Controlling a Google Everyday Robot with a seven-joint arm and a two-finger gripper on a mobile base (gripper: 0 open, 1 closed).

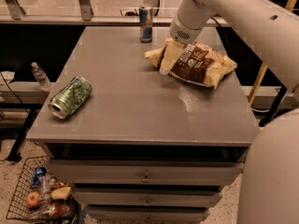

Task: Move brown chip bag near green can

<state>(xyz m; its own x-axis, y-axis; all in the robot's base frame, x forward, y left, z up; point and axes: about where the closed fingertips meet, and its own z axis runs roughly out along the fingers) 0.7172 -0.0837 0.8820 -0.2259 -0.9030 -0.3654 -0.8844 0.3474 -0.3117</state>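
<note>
Hand [168, 62] is at the brown chip bag's [203, 65] left end, can't tell if it's gripping. Bag sits back right on the surface [140, 111], well apart from the green can [70, 97], so the whole move's left.

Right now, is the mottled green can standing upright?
No: the green can lies on its side, apart from the gripper at the crinkly brown chip bag.

The tool [167, 62] sits at brown chip bag [201, 64], right of green can [71, 97].
</note>
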